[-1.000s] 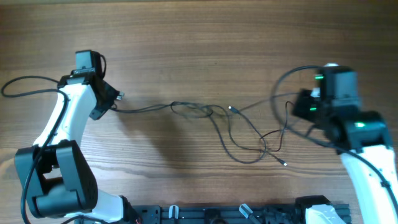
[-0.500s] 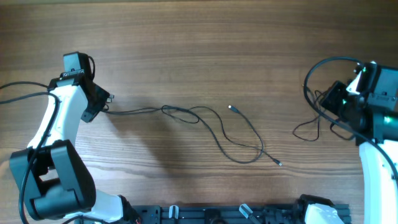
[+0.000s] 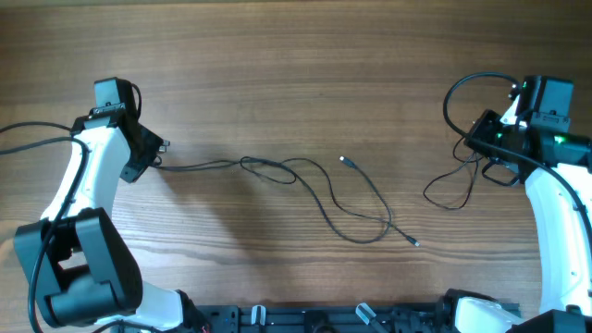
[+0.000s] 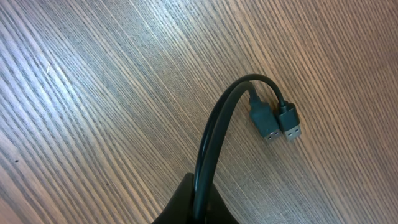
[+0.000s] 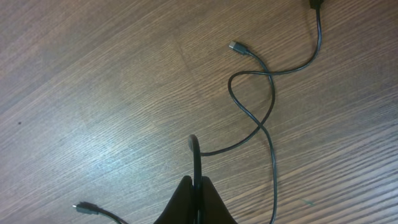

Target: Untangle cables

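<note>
Overhead and wrist views. The left gripper, at the left edge, has its jaws clamped on two thin black cables, which trail right across the wooden table to centre frame. The right gripper, at the right edge, pinches a separate looped cable, well apart from them.

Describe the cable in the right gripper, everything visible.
The cable is a very thin, glossy black cord. The right gripper is shut on it at a bend; the rest lies slack on the wooden table, crossing itself twice in a loose loop. One end shows a small dark plug. It lies clear of the other cables.
</note>
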### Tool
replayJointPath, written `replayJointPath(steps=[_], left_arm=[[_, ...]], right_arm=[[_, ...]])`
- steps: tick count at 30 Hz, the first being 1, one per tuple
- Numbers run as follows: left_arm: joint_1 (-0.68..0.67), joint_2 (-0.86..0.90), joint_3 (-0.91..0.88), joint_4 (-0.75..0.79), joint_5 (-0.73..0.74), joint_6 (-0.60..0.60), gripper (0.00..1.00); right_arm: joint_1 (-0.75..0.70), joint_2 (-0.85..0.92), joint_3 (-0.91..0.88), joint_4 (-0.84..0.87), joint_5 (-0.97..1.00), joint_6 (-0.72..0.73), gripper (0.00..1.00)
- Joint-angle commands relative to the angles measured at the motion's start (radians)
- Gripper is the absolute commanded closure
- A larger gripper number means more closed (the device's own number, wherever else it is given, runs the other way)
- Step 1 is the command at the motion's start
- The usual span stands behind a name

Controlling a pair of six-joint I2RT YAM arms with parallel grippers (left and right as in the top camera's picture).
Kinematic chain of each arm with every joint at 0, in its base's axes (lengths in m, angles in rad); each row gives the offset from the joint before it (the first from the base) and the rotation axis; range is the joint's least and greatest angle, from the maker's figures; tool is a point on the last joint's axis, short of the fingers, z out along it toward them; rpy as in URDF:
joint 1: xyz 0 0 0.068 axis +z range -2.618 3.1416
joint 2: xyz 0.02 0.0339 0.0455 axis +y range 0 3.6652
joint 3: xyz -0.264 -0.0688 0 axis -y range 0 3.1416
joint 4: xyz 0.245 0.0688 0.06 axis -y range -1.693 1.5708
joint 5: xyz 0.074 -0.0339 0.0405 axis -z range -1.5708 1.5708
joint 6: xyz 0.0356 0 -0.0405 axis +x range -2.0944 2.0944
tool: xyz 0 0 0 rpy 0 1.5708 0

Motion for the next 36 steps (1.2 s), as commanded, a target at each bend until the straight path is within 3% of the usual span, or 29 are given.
replayJointPath(steps=[1, 12, 27, 36], left_arm=[[0.004, -0.002, -0.004, -0.001, 0.002, 0.0, 0.96], [0.004, -0.002, -0.004, 0.0, 0.032, 0.0, 0.92], [0.004, -0.002, -0.004, 0.0, 0.032, 0.0, 0.88], [0.004, -0.002, -0.004, -0.001, 0.032, 0.0, 0.87]], right_arm=[[-0.003, 0.011, 0.009, 0.008, 0.041, -0.014, 0.95], [-0.003, 0.029, -0.001, 0.046, 0.164, -0.014, 0.94], [-0.003, 0.287, -0.002, 0.103, 0.164, -0.015, 0.9], [-0.003, 0.335, -0.002, 0.145, 0.164, -0.016, 0.87]])
